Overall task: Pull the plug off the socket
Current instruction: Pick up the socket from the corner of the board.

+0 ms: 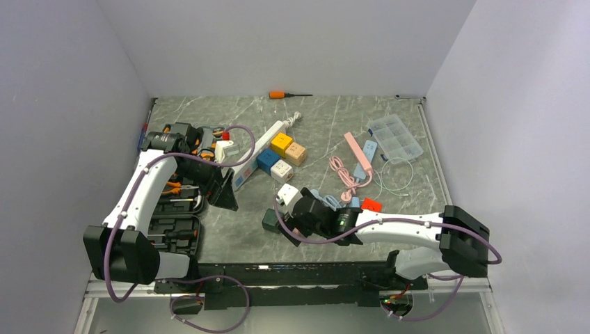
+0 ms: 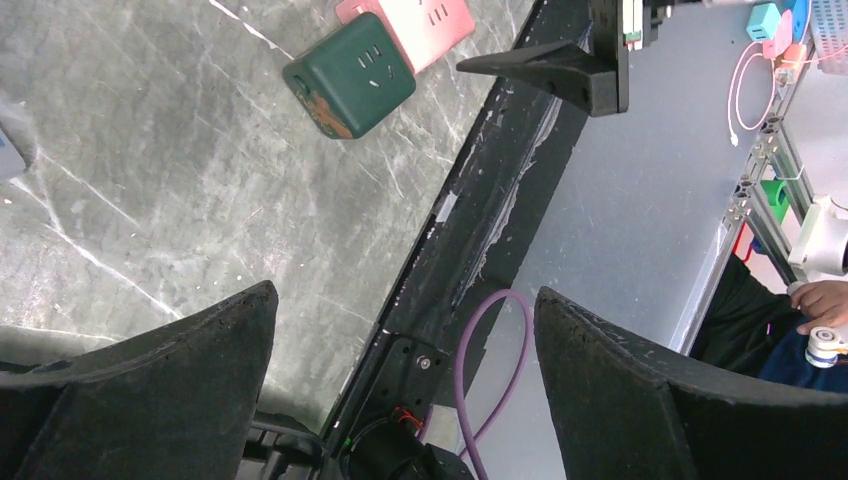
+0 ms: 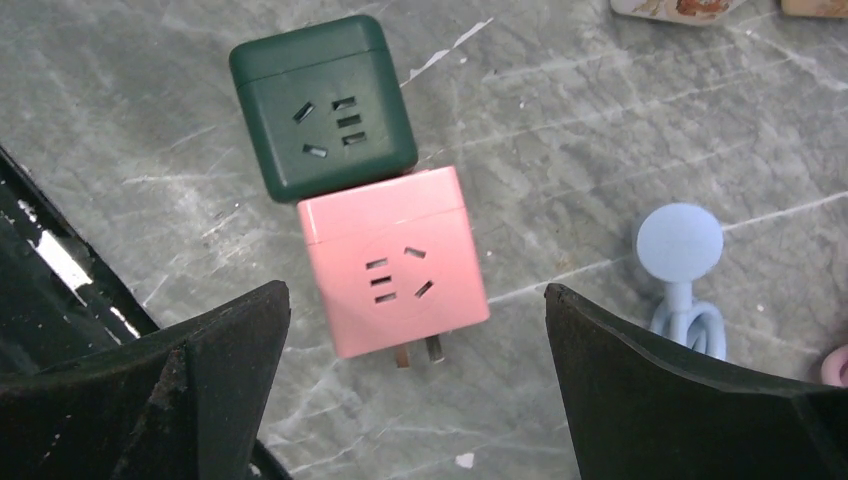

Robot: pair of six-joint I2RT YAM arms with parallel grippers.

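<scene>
Pre-grasp: the right gripper (image 3: 415,300), spread wide, hovers over a pink plastic cube (image 3: 390,260) abutting a dark-green plastic cube (image 3: 320,105). Next it should descend and clamp the pink one.

Wide-spread hand (image 2: 405,293), green socket cube (image 2: 350,85) seemingly touching pink cube (image 2: 425,20)

Bare table (image 3: 600,130) lies open around the green cube (image 3: 322,105) and pink cube (image 3: 392,260); a blue cable (image 3: 678,245) crowds their far-edge side, a black rail (image 3: 40,230) the near edge.
</scene>
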